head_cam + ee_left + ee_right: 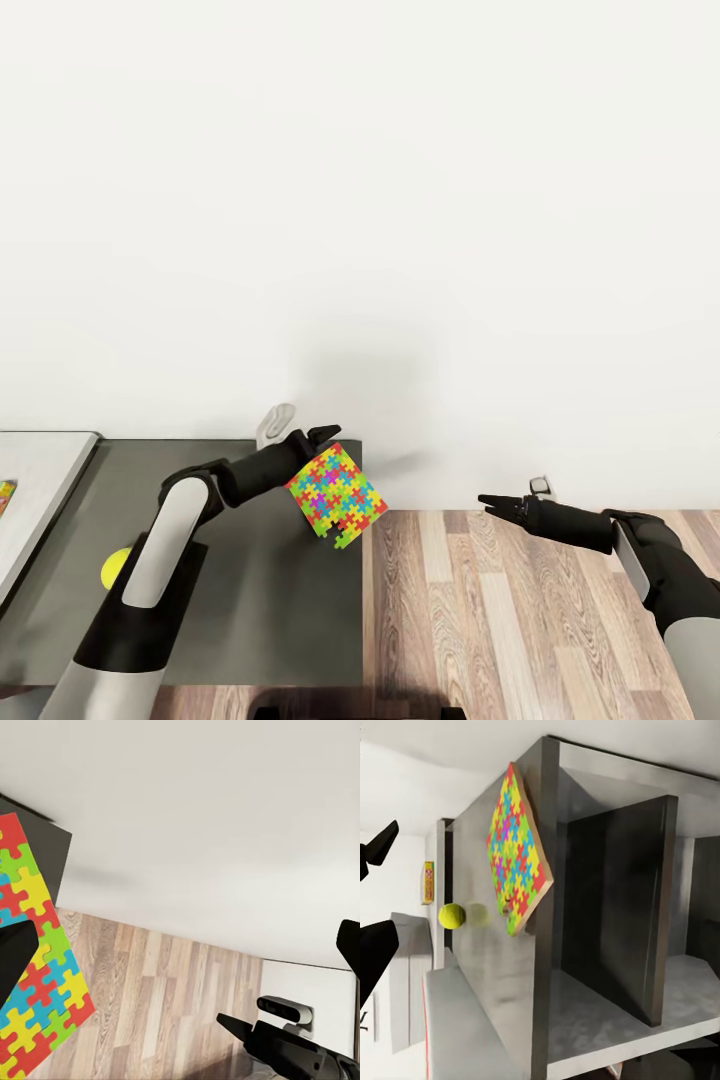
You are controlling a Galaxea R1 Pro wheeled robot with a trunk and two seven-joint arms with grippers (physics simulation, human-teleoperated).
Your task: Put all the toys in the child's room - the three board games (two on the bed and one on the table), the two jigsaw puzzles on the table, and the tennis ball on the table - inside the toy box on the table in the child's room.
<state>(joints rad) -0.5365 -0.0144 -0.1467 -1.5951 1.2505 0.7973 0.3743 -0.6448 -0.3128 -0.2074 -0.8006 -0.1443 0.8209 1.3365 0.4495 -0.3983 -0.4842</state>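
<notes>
The step in hand looks like picking up one jigsaw (337,497) for the toy box: the left hand (315,445) is open beside it, holding nothing, and it lies on the tabletop (270,590) at the dark wing's far right corner with part of it out past the right edge above the wood floor (480,610). In the right wrist view the same jigsaw (517,859) rests on the dark surface, overhanging its edge, with no hand touching it. The ball (115,567) lies on the dark wing near its left edge, close under the left forearm, well apart from the jigsaw. At the left border a grey rimmed form (40,490), probably the toy box, adjoins the dark wing, with a strip of colour at its very edge too small to name. The next move, I judge, calls for grasping the jigsaw, then swinging it back leftward across the tabletop and over that rim before letting go, keeping the elbow off the ball so it does not roll. The right hand (497,503) hovers released over the floor, well beyond the right edge, grasping nothing. There is open room above the dark wing; the wall (400,200) runs close behind its far edge.
</notes>
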